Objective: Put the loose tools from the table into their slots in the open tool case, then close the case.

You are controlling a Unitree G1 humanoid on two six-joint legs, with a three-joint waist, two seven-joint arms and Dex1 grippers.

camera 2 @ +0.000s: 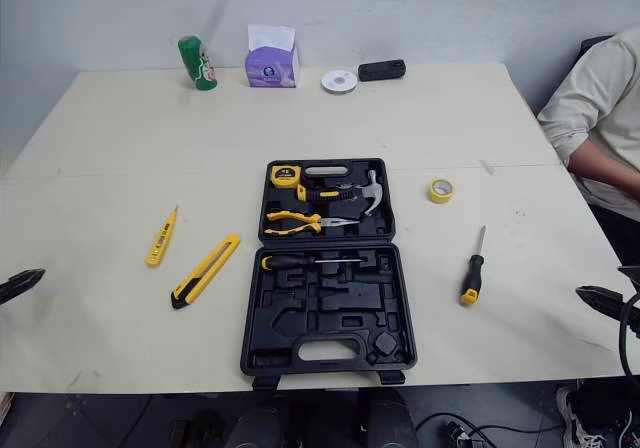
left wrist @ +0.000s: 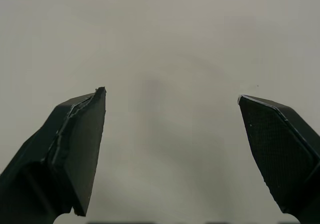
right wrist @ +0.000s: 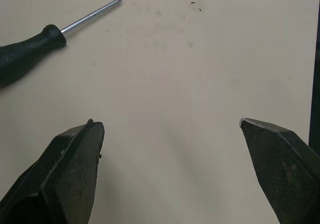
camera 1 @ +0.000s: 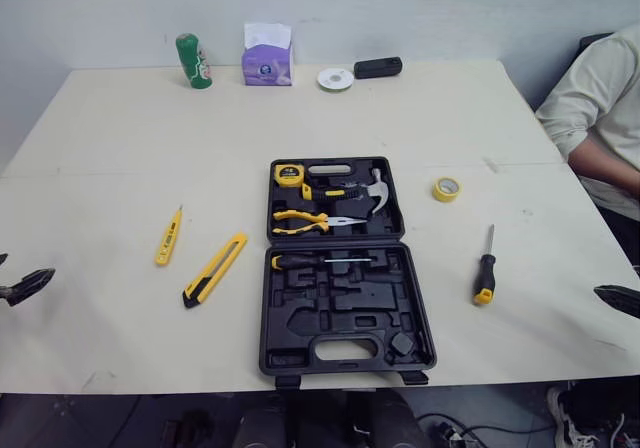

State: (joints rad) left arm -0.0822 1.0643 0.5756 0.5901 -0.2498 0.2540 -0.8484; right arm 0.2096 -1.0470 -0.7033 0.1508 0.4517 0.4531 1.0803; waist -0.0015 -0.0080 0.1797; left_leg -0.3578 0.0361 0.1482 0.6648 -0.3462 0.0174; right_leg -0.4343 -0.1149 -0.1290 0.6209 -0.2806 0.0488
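Right gripper (right wrist: 169,124) agape near screwdriver (right wrist: 27,54)

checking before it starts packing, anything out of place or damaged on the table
Nothing looks spilled or broken. Four things lie outside the open tool case: a small yellow screwdriver and a yellow utility knife to its left, a black-handled screwdriver and a yellow tape roll to its right.
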